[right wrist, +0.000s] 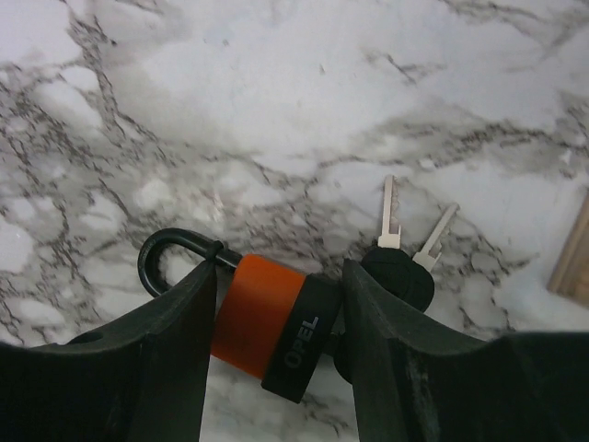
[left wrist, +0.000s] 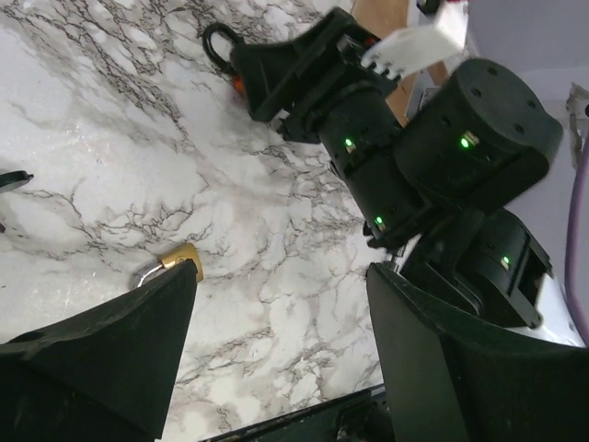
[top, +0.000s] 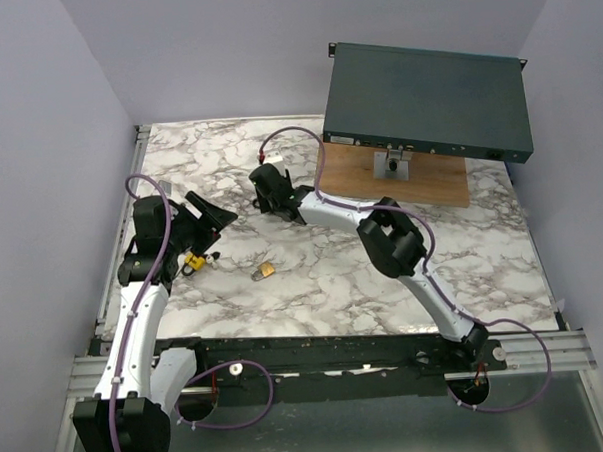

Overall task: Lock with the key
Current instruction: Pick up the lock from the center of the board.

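An orange and black padlock (right wrist: 267, 322) with a black shackle (right wrist: 156, 253) sits between my right gripper's (right wrist: 281, 276) fingers, which press on its two sides. Two keys with black heads (right wrist: 398, 262) lie on the marble just right of it. In the top view this gripper (top: 265, 193) is at the table's middle back. My left gripper (top: 213, 222) is open and empty above the marble, left of centre. A brass padlock (top: 263, 271) lies right of it and peeks out beside my left gripper's finger (left wrist: 175, 262). The left wrist view also shows the right gripper (left wrist: 294, 64).
A dark flat metal box (top: 426, 100) rests on a wooden board (top: 430, 180) at the back right, with a grey bracket (top: 392, 164) in front of it. A small yellow item (top: 193, 261) lies under my left arm. White walls close in both sides.
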Action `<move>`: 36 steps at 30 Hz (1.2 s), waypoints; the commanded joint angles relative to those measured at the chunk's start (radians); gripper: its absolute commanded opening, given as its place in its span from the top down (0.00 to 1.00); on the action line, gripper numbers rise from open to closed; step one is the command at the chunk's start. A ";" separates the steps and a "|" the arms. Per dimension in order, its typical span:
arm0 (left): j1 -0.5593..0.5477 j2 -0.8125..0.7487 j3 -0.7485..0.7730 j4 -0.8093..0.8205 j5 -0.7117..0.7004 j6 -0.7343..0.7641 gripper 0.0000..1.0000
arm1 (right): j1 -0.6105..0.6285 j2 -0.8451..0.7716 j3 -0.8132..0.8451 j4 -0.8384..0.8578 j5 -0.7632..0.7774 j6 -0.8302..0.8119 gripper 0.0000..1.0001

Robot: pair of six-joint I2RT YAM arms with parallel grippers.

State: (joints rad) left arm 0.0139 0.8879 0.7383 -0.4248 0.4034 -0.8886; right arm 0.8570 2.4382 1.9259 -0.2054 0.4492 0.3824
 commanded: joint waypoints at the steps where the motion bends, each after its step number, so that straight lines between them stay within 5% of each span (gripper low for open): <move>1: 0.008 0.038 -0.033 0.048 0.002 -0.009 0.28 | 0.014 -0.132 -0.173 0.015 -0.012 0.091 0.64; 9: -0.011 0.114 -0.109 0.134 0.012 -0.021 0.31 | 0.016 -0.350 -0.473 0.103 -0.063 0.181 0.71; 20: -0.170 0.292 -0.115 0.255 -0.003 -0.092 0.40 | 0.016 -0.564 -0.731 0.270 -0.136 0.213 0.73; 36: -0.263 0.498 0.005 0.376 0.046 -0.139 0.52 | 0.016 -0.717 -0.841 0.318 -0.261 0.219 0.73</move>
State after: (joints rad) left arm -0.2379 1.3670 0.6991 -0.0975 0.4099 -1.0180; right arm 0.8650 1.7718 1.0927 0.0471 0.2367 0.5877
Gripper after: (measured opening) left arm 0.497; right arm 0.529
